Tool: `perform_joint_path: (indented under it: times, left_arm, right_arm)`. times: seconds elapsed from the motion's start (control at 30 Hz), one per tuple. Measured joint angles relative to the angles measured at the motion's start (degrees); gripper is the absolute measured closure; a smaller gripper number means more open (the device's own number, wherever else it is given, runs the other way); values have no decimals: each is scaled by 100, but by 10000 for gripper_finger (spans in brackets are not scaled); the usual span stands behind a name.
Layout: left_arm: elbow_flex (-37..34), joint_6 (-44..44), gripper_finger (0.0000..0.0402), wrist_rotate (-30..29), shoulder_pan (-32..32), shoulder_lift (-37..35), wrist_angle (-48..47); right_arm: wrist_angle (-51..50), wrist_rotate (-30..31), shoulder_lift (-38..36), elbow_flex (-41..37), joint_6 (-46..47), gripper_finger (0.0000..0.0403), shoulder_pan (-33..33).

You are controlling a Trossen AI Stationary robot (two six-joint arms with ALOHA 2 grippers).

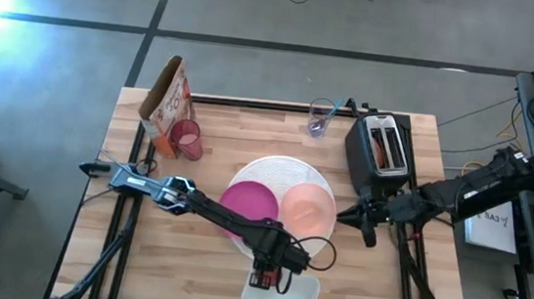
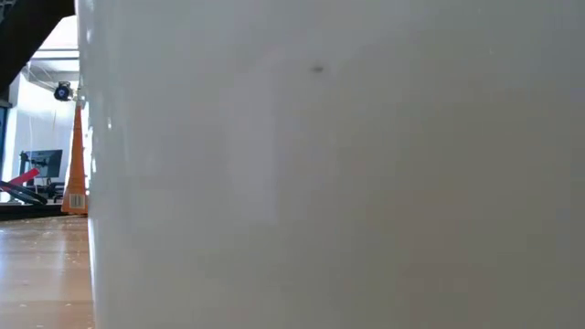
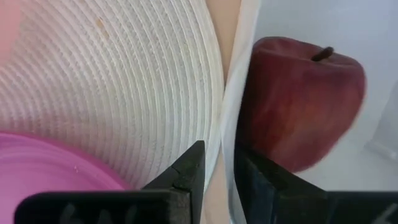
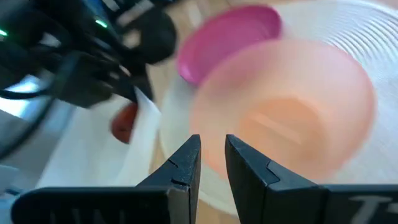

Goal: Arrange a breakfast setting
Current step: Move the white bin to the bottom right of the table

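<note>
The large white plate point(image 1: 267, 169) lies mid-table and carries the magenta plate point(image 1: 247, 205) and the peach bowl point(image 1: 308, 207). The pink cup point(image 1: 187, 139) stands at the far left. A teal-handled spoon point(image 1: 331, 111) leans in a clear cup point(image 1: 321, 118). My left gripper point(image 1: 270, 275) points down over the far wall of the white tub point(image 1: 282, 298), slightly open, one finger on each side of the wall's rim point(image 3: 227, 143). A red apple point(image 3: 298, 106) lies in the tub. My right gripper point(image 1: 366, 228) hangs just right of the bowl, slightly open and holding nothing. My left gripper straddles the tub's far wall from above. The outer finger point(image 3: 189, 168) stands clear of the rim. The inner finger point(image 3: 255, 174) is close against the wall's inner face; I cannot tell whether it touches.
A black toaster point(image 1: 382, 151) stands at the far right, close behind my right arm. A cereal box point(image 1: 167, 96) stands at the far left by the pink cup. The tub sits at the table's near edge, and its wall point(image 2: 329, 164) fills the low view.
</note>
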Motion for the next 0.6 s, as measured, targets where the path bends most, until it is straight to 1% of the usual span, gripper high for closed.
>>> perform_joint_path:
  times: [0.07,0.17,0.27,0.4,0.5,0.6]
  left_arm:
    - [0,92,338,-85,-19,-51,1]
    - [0,196,344,-230,-47,-99,4]
    - [0,228,351,-290,-81,-161,2]
    - [0,206,357,-598,-150,-354,-98]
    - [0,-50,359,-681,-226,-523,-183]
    - [0,-274,359,-841,-389,-712,-347]
  right_arm:
    - [-647,88,287,420,275,339,-2]
    - [-1609,61,724,998,536,339,-2]
    - [-2184,-102,1106,1430,800,339,-2]
    - [-2244,-559,1579,1795,1019,343,-2]
    - [-2231,-875,1935,2028,1237,351,9]
    - [-2013,-1237,2288,2178,1429,353,11]
